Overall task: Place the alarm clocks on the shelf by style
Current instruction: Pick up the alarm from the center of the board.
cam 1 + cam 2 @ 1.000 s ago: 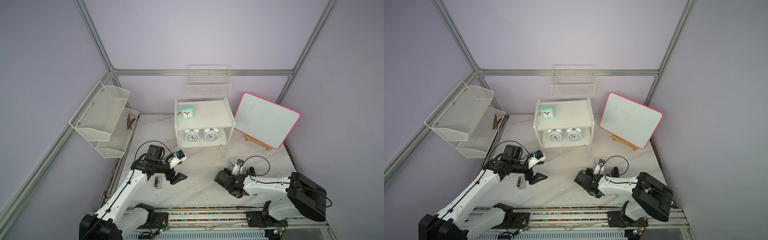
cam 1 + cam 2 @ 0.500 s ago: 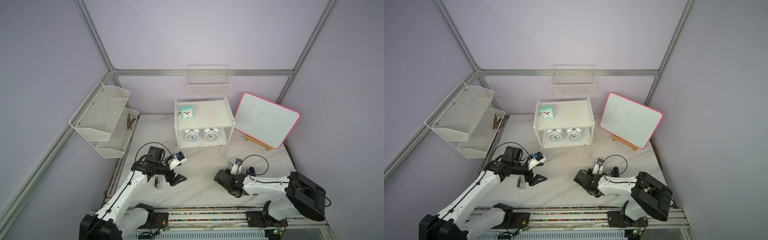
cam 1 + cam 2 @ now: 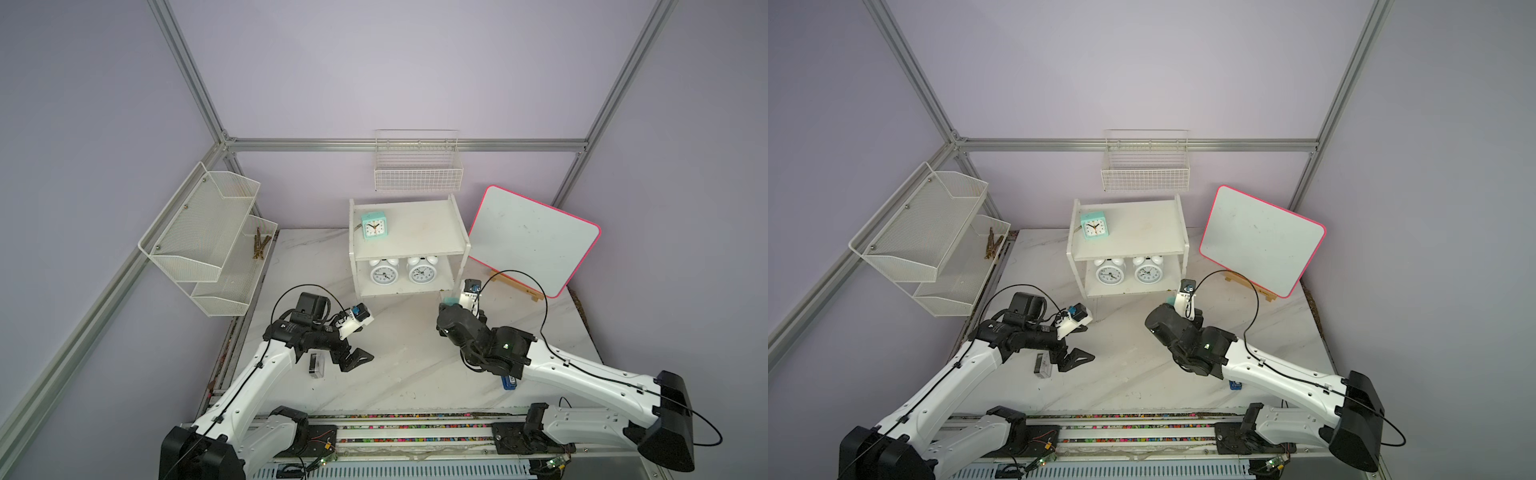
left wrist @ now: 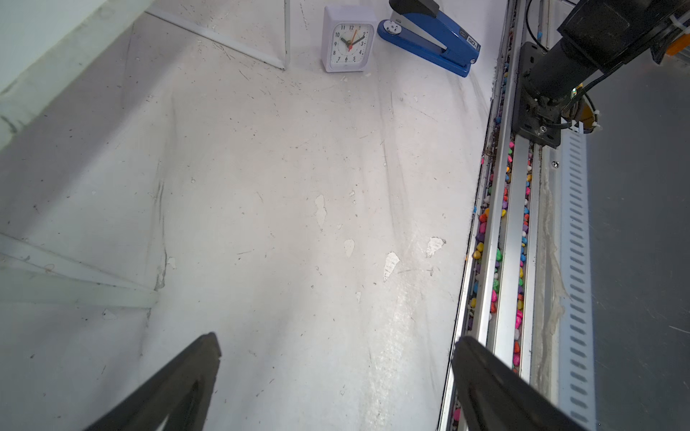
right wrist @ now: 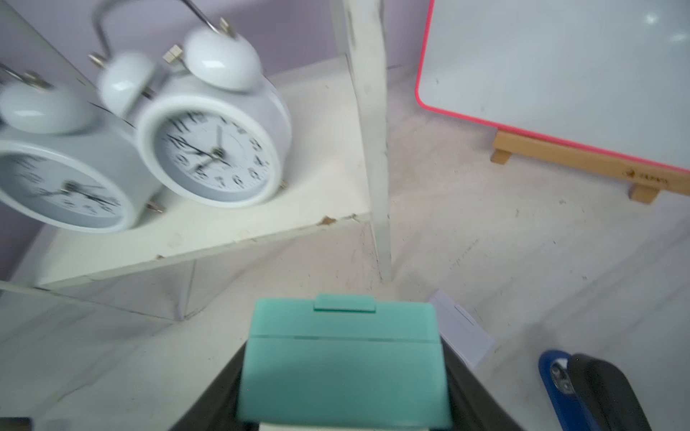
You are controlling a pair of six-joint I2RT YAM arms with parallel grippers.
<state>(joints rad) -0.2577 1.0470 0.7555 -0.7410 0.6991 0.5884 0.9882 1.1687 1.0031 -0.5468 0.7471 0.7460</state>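
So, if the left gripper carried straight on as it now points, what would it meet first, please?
Probably the bare tabletop, since the open left gripper tilts down toward it; further along stands the lilac-white clock, but depth is unclear.

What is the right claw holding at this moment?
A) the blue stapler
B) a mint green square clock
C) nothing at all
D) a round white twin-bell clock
B: in the right wrist view the right claw is shut on a mint green square clock, which fills the gap between its two black sides.
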